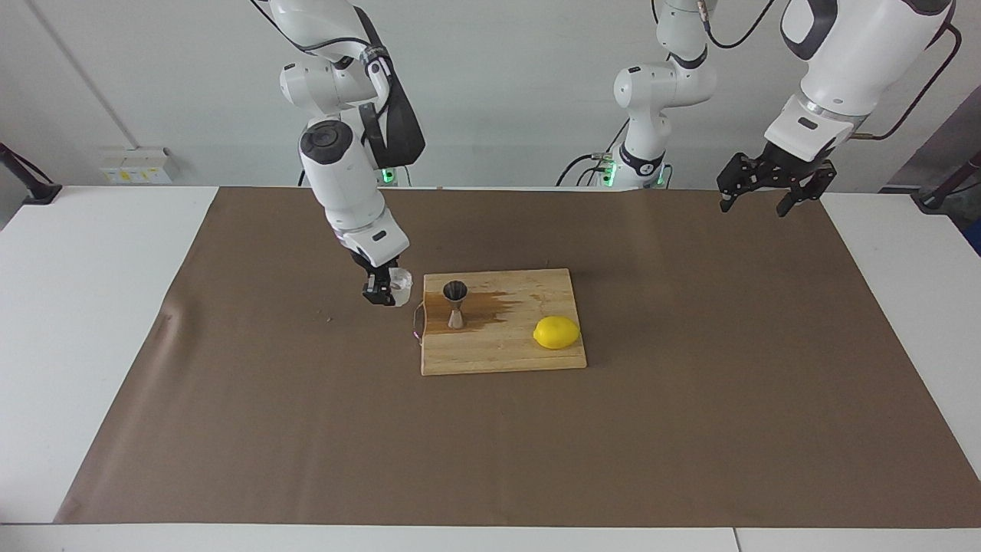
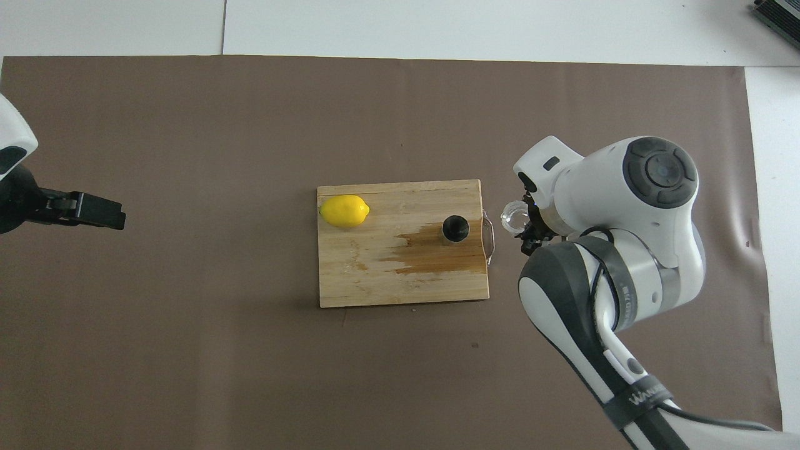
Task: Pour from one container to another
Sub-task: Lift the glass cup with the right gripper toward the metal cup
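right gripper (image 1: pixel 381 293) pinching glass cup (image 1: pixel 400 287), beside cutting board (image 1: pixel 502 360) | steel jigger (image 1: pixel 455 303) upright on board's wet patch (lemon (image 1: pixel 556 333) nearby) | left gripper (image 1: pixel 769 193) spread, waiting over brown mat (image 1: pixel 690 399)

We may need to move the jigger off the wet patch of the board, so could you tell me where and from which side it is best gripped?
Probably at the narrow waist of the jigger, coming from above with the fingers astride it. It stands upright, and the flared cones above and below should stop it slipping. The lemon lies well clear of it.
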Motion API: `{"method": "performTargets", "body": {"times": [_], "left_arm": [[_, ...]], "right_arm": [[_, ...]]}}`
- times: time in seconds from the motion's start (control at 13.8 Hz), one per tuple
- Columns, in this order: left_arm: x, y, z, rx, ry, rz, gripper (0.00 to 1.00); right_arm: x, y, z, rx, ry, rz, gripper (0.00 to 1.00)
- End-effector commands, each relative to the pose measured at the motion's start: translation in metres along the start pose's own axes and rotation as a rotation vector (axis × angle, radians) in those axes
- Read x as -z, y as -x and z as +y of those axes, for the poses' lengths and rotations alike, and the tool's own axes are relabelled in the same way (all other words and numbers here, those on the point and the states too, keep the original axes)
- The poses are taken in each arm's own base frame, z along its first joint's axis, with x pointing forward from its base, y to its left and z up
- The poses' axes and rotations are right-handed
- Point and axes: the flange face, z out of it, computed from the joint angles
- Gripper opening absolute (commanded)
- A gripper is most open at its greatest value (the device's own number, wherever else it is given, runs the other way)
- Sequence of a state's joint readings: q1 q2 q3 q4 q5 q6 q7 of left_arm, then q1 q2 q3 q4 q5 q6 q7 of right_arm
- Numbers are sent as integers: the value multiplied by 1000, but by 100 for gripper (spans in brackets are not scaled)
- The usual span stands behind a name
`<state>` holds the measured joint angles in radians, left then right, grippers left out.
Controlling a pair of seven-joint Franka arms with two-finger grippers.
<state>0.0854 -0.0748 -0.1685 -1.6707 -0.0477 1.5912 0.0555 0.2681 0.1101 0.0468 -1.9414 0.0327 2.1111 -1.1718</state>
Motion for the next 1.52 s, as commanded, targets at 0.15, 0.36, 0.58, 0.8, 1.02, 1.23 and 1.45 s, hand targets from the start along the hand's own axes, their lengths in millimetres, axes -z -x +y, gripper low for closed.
{"method": "performTargets", "body": {"times": [0.15,0.36,0.58,0.8,1.02,1.23,1.45], "left_arm": [[1,11,0,12,-10,-7,100],[1,11,-1,15,-10,-7,100],[0,11,-1,15,-10,-8,100],[0,11,-1,15,-10,-8,100],[1,11,-1,15,-11,-7,100],[1,10,-1,15,-10,-5,100],[1,11,-1,15,-10,-7,100]], "right_arm": [[5,-42,-5,17,31,-114,0],[0,-60,-6,73,57,-206,0],[-1,-79,-12,136,80,-254,0],[-5,-86,-13,166,99,-289,0],[-5,-102,-21,230,150,-354,0],[-7,-107,-25,249,162,-380,0],[-11,-108,-27,299,198,-433,0]]}}
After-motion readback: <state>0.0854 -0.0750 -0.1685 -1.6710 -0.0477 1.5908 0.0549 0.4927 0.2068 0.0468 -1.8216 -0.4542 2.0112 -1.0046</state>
